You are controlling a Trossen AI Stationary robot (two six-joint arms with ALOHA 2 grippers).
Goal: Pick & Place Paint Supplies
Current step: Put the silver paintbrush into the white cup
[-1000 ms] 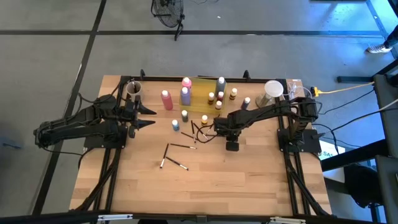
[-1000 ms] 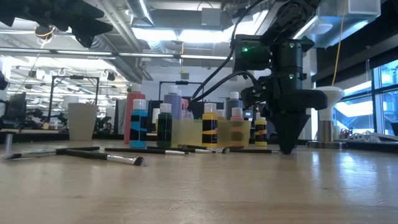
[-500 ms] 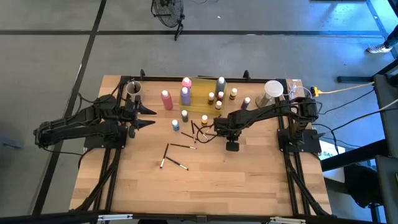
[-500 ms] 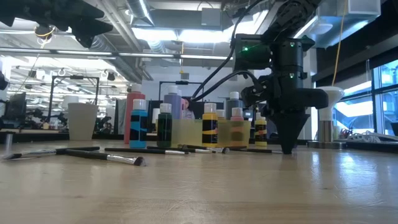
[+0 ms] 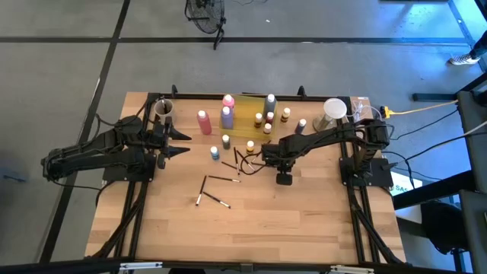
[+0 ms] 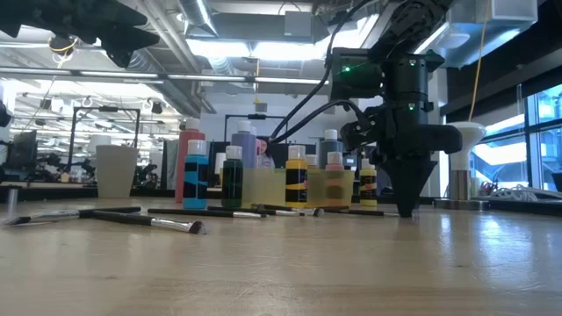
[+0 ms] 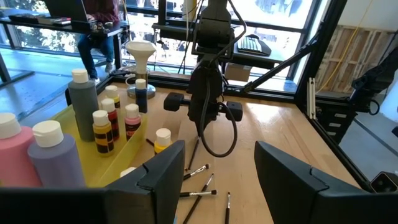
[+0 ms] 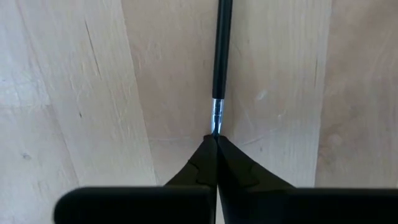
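Black thin brush, silver ferrule: light, stiff, likely rolls on wood; take at ferrule. Right gripper pinched on its tip. Left gripper spread, waiting.

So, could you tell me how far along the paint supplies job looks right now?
Done: several small paint bottles and the grey, light pink and purple squeeze bottles stand in the yellow tray. In hand: the right gripper is shut on a brush at the table. Left: loose brushes, several small bottles, the red-pink squeeze bottle. The left gripper waits open.
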